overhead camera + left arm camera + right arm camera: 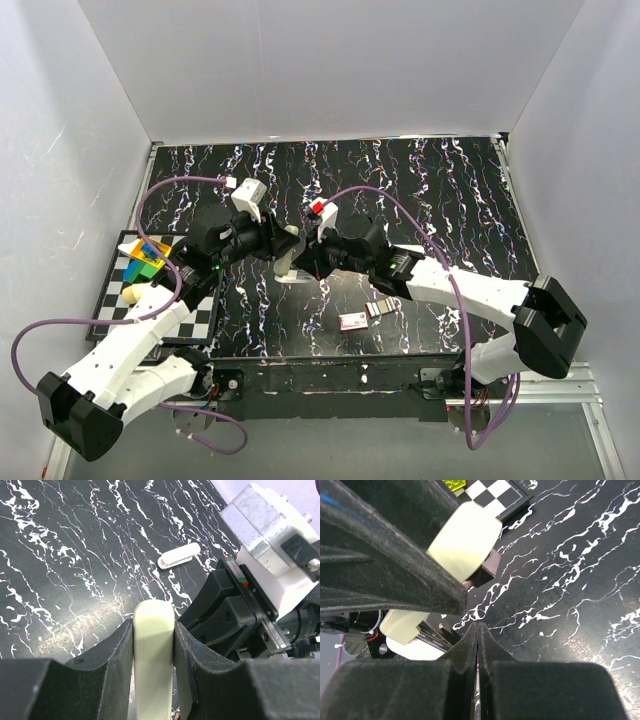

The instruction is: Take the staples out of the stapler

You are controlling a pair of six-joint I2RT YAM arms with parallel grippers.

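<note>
Nearest, left fingers (112, 667) pinch the cream stapler (153, 650), while right fingers (462, 652) sit pressed together near it

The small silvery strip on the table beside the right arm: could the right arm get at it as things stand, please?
Probably yes. The strip lies bare beside the right forearm, nothing over it, and the right fingers are shut on nothing; they would need to swing back and open.

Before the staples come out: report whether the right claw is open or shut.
Shut: the right claw shows its fingers pressed together in the wrist view, nothing visible between them.
</note>
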